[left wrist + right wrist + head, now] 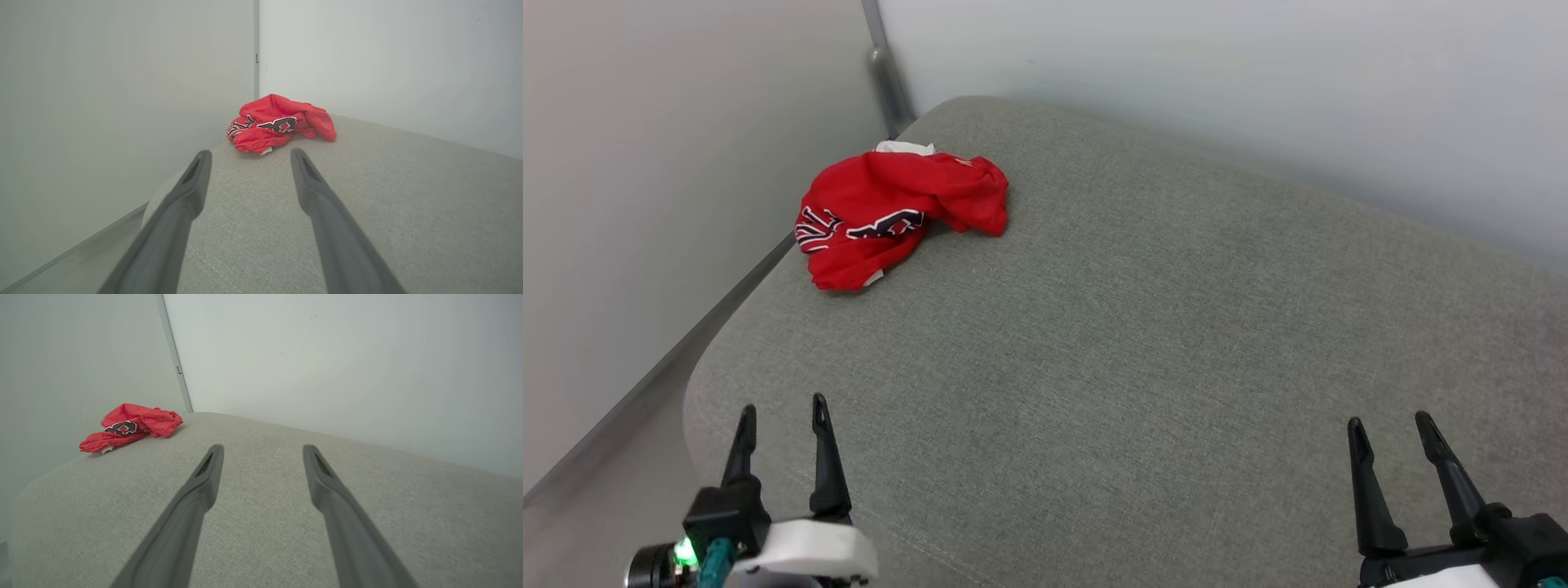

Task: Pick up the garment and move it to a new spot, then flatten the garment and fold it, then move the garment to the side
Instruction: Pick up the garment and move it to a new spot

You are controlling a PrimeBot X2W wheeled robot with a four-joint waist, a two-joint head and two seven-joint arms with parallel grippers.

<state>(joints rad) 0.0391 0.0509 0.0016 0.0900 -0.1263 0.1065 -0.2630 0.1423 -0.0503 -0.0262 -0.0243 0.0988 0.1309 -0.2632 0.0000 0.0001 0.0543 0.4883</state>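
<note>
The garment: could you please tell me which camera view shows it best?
The head view: it looks down on the crumpled garment, showing its outline and lettering. The left wrist view shows it side-on, straight ahead; the right wrist view, smaller, at far left.

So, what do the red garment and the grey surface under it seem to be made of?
The garment: probably a thin, soft jersey fabric, matte; it lies crumpled in loose folds. Its lettering may be printed or sewn on; I cannot tell. The cushion: seemingly upholstered in coarse woven cloth, matte grey, with a flecked weave and a stitched seam near its front edge.
</note>
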